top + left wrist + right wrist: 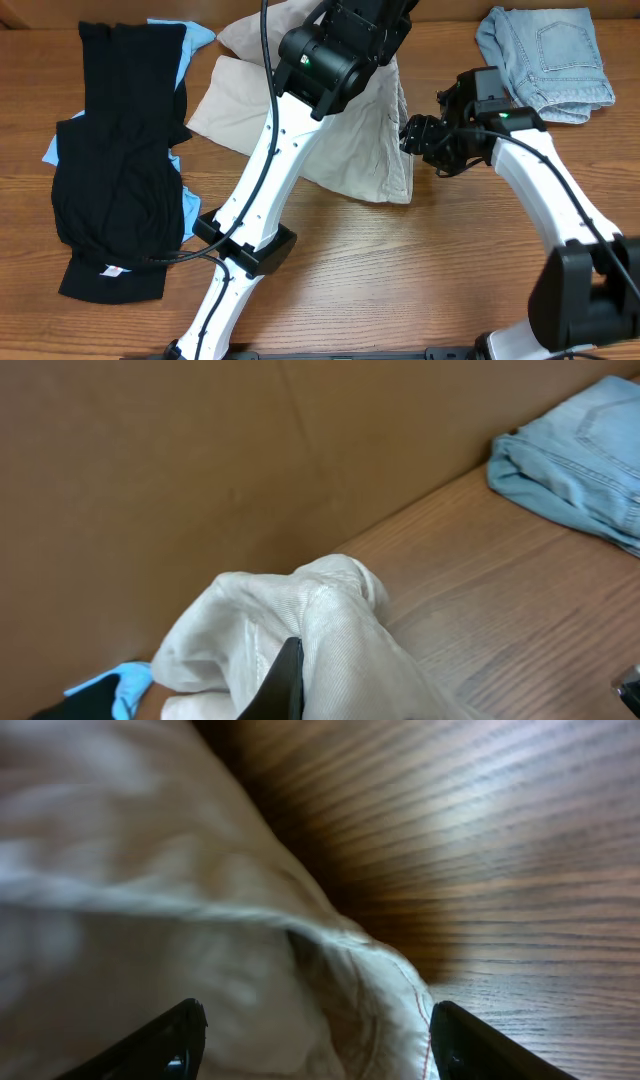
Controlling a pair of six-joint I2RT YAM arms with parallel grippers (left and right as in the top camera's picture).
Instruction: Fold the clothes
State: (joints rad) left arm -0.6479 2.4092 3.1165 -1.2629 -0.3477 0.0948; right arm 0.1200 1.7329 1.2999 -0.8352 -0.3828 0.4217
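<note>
A beige garment (365, 150) lies crumpled at the table's middle. My left gripper (295, 660) is shut on a raised fold of it (330, 610) near the back wall. In the overhead view my own arm (330, 60) hides these jaws. My right gripper (415, 135) is at the garment's right edge. In the right wrist view its fingers (315, 1020) are open, with the stitched hem (400, 1000) between them, low over the wood. Black clothing (120, 160) lies at the left. Folded light-blue jeans (545, 60) lie at the back right.
A light-blue cloth (195, 40) peeks out from under the black clothing. A brown wall (200, 460) runs along the back of the table. Bare wood (420, 270) lies in front of the beige garment. The jeans also show in the left wrist view (580, 460).
</note>
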